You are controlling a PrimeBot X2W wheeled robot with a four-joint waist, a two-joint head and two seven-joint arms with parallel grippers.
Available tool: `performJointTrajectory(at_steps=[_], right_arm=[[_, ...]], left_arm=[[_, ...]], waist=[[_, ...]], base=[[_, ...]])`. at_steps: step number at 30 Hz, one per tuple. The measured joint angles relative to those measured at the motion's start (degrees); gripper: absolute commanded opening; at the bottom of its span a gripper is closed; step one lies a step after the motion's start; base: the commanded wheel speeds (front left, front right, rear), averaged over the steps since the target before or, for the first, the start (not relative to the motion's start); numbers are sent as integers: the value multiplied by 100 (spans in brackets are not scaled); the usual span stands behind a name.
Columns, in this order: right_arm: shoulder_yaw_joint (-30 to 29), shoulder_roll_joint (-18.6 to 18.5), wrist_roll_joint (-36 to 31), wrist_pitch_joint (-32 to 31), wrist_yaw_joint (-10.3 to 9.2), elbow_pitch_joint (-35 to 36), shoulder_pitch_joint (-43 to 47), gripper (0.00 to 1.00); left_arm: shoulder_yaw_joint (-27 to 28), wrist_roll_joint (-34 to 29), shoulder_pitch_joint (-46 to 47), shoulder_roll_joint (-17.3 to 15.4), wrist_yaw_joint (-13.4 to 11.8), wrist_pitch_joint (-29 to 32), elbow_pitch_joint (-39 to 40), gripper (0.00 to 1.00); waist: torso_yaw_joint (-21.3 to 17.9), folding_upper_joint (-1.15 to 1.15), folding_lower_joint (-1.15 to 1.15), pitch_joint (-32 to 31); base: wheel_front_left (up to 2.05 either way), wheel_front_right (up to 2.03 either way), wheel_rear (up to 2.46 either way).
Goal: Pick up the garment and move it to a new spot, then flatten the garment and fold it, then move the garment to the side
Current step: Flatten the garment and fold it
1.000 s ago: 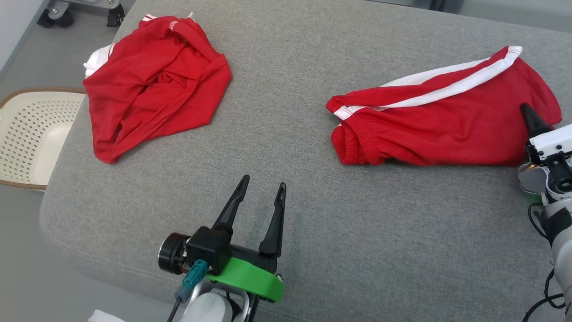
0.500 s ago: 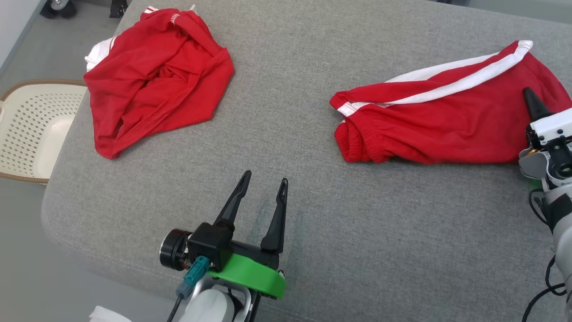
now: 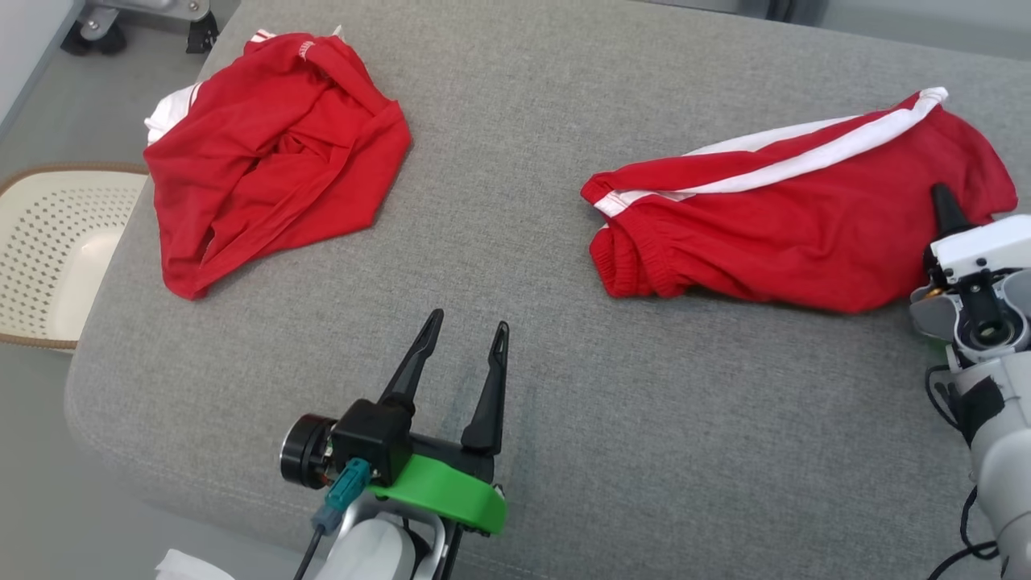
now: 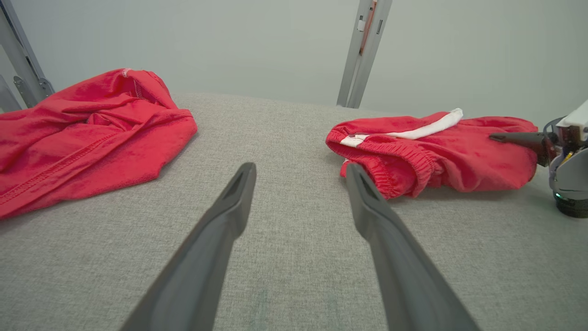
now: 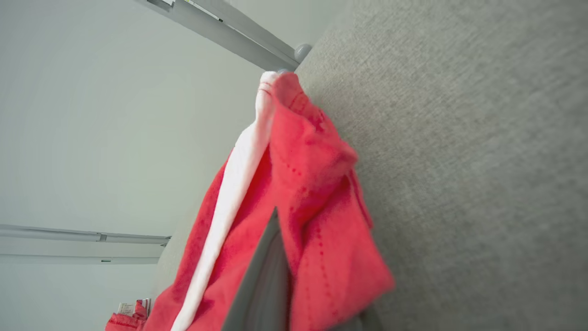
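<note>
R gripper [image 3: 939, 197] was clenched on the red shorts [image 3: 789, 225]. Its fingers were closed together w/ cloth nipped btwn them near the shorts' leg end. In the R wrist view the shorts [image 5: 317, 193] bunched over & around the one grey finger [image 5: 271, 262] that showed. The white stripe [image 3: 805, 157] ran along the shorts' far edge, just beyond the R fingertips & off to their left. The elastic waistband [image 3: 636, 262] lay at the opposite end, well away from the R fingers & toward the L ones. The shorts lay on the grey cushion [image 3: 523, 201], crumpled, not flat.

L gripper [image 3: 470, 321] was released, fingers spread wide w/ nothing btwn them but bare cushion. The tips were held clear above it. In the L wrist view the shorts [image 4: 459, 147] sat ahead & to the right of the L fingertips, waistband nearest, apart from them. A 2nd red garment [image 3: 274, 153] lay rumpled ahead & to the left of the L fingers, well apart from the shorts. A cream perforated basket [image 3: 56, 242] stood off the cushion's edge, further left of the L fingers.
</note>
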State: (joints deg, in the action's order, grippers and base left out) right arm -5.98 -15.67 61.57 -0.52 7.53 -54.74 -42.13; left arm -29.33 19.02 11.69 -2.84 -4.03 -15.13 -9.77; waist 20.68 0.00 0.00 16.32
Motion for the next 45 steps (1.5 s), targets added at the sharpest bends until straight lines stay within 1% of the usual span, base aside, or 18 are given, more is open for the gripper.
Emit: performJointTrajectory(at_steps=[6,13,16,22,28,31,36,41,45], right_arm=[[102,4,51,487,1,291,539,0],[70,-60,147,939,1,450,1223,0],[32,-104,164,1092,-2,386,1461,0],[89,-138,-62,1292,-4,144,1767,0],[140,-214,-345,1466,-4,-54,1834,0],[177,-226,-486,1503,-4,-58,1774,0],[310,-214,-669,1534,-4,53,1650,0],[633,-113,-880,1551,-4,415,1600,0],[836,24,-913,1552,-4,737,1611,0]], left_arm=[[131,-78,-92,1,87,0,-74,100],[261,-152,-224,3,218,0,-172,100],[325,-176,-275,4,279,0,-214,100],[420,-192,-413,4,364,0,-286,100],[397,-192,-471,5,413,0,-322,100],[421,-193,-499,5,437,0,-322,100],[485,-194,-536,4,450,0,-347,100],[538,-192,-585,4,476,0,-388,100],[555,-192,-616,4,497,0,-419,100]], waist=[[-190,0,0,-200],[-577,0,0,-469],[-761,0,0,-599],[-1104,0,0,-906],[-1302,0,0,-1191],[-1336,0,0,-1266],[-1219,0,0,-1293],[-1065,0,0,-1339],[-964,0,0,-1419]], base=[[0,0,0],[0,0,0],[0,0,0],[0,0,0],[0,0,0],[0,0,0],[0,0,0],[0,0,0],[0,0,0]])
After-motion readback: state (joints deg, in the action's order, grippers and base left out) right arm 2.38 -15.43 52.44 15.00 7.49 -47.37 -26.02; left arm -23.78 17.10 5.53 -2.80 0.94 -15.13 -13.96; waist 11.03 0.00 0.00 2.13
